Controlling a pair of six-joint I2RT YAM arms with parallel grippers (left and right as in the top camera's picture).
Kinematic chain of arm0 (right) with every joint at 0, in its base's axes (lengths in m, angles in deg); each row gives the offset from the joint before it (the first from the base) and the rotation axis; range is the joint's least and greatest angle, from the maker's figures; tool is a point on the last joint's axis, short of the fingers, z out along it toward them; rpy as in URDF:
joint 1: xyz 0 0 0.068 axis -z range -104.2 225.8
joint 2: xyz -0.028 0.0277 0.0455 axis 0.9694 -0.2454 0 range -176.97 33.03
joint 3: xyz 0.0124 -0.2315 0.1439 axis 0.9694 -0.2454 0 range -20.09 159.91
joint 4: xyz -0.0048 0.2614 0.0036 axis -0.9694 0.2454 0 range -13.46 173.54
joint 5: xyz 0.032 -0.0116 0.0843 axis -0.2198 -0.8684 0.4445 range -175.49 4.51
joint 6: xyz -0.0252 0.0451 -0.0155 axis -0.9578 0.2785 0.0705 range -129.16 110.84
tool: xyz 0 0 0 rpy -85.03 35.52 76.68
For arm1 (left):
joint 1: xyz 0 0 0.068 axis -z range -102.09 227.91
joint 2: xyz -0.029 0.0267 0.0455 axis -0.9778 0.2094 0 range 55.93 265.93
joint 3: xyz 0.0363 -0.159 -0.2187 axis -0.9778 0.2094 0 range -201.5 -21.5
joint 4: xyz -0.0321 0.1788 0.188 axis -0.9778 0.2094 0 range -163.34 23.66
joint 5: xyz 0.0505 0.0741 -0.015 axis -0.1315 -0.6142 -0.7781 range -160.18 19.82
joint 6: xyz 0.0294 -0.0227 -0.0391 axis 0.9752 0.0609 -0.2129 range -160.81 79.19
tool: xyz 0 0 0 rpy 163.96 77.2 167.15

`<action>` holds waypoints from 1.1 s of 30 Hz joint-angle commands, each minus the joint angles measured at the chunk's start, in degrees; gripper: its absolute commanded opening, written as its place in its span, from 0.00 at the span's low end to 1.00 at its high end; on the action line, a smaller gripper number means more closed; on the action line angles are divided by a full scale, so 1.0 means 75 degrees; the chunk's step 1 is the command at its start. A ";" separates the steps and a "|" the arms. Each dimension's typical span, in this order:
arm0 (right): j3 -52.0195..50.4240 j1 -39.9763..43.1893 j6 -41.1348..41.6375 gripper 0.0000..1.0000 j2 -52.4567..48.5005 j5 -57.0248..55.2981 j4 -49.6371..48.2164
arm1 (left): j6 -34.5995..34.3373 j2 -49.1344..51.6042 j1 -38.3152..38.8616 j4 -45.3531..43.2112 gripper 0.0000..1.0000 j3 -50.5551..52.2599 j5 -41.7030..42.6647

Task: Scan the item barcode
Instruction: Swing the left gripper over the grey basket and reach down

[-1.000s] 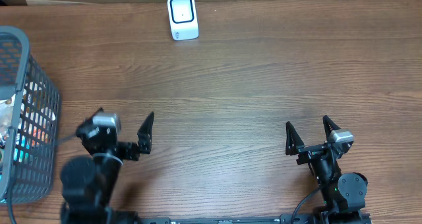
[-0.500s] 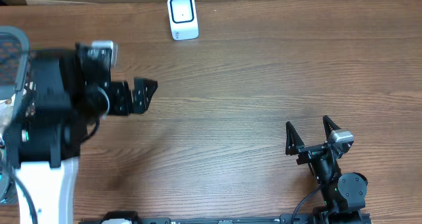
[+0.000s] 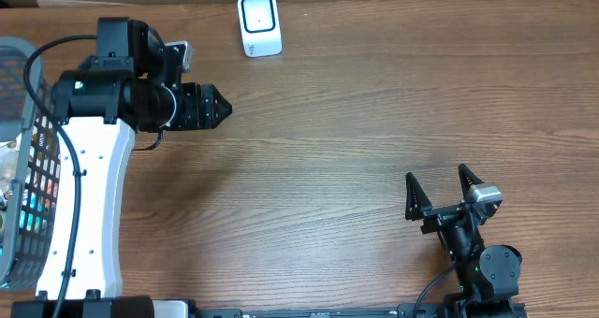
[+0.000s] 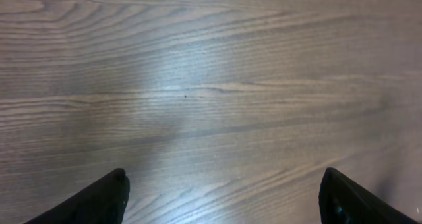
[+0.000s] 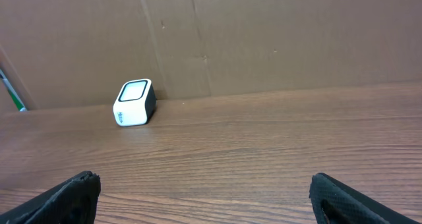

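The white barcode scanner (image 3: 259, 23) stands at the table's far edge, also visible in the right wrist view as the scanner (image 5: 134, 103) against a cardboard wall. Colourful items (image 3: 36, 182) lie in the grey mesh basket (image 3: 49, 103) on the left; no barcode shows. My left gripper (image 3: 217, 106) hovers over bare wood, right of the basket and front-left of the scanner. In its wrist view the left gripper (image 4: 224, 174) is open, with only table between the fingers (image 4: 99, 199). My right gripper (image 3: 435, 174) rests open and empty near the front right, facing the scanner (image 5: 204, 178).
A cardboard wall (image 5: 264, 39) backs the table's far edge. The left arm's white link (image 3: 89, 206) stretches from the front edge alongside the basket. A green-and-white stick (image 5: 13, 92) leans at the far left of the right wrist view.
The left arm has swung from the front left toward the back; its gripper now points right, over the table near the scanner. The right arm has stayed still.
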 commanded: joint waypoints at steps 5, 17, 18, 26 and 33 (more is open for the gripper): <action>-0.0079 0.0017 0.0026 1.00 0.0076 0.0020 -0.0032 | -0.1440 -0.0117 -0.0090 0.0460 0.80 -0.1652 -0.1652; -0.0079 0.0017 0.0026 1.00 0.0076 0.0020 -0.0032 | -0.2766 -0.0137 -0.1609 0.2678 0.86 -0.4948 -0.4266; -0.0079 0.0017 0.0026 1.00 0.0076 0.0020 -0.0032 | -0.2914 -0.0137 -0.2017 0.2824 0.84 -0.5001 -0.4476; -0.0079 0.0017 0.0026 1.00 0.0076 0.0020 -0.0032 | -0.3223 -0.0070 -0.4905 0.2964 0.84 -0.4479 -0.3896; -0.0079 0.0017 0.0026 1.00 0.0076 0.0020 -0.0032 | -0.3191 0.0128 -0.6353 0.2256 0.87 -0.2658 -0.3319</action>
